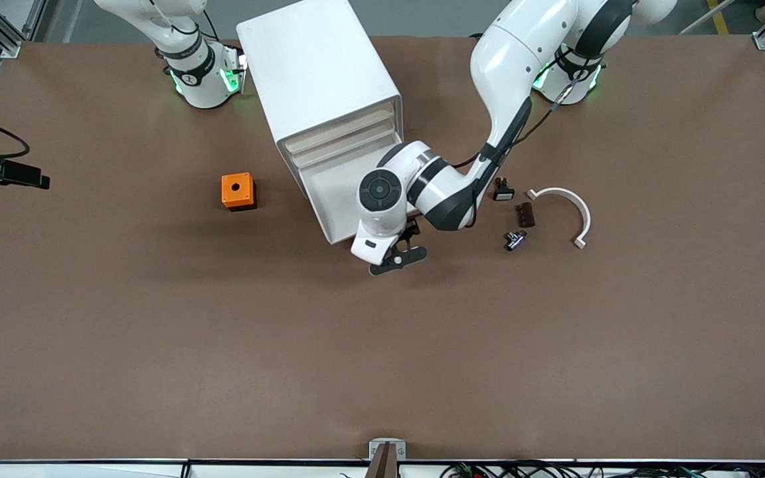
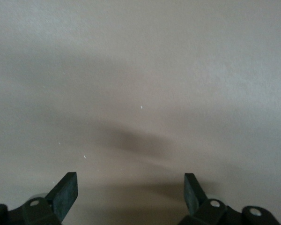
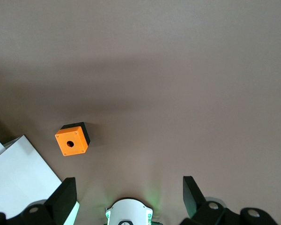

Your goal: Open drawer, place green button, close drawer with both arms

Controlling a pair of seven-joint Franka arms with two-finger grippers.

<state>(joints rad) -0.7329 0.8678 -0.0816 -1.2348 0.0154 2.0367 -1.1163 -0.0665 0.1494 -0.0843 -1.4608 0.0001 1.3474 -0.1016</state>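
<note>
The white cabinet (image 1: 319, 79) stands near the arms' bases. Its lowest drawer (image 1: 329, 199) is pulled out toward the front camera and its white inside looks empty. My left gripper (image 1: 404, 249) hangs just past the drawer's front end, low over bare table, and is open (image 2: 129, 183) with nothing between its fingers. The button (image 1: 515, 239) lies on the table toward the left arm's end, beside the left wrist. My right gripper (image 3: 129, 185) is open and empty, high over its own base, and at the left edge of the front view.
An orange cube (image 1: 238, 191) with a hole sits beside the cabinet toward the right arm's end, also seen as the orange cube (image 3: 72, 140). Near the button lie a black part with a white face (image 1: 503, 190), a brown piece (image 1: 524, 214) and a white curved strip (image 1: 572, 209).
</note>
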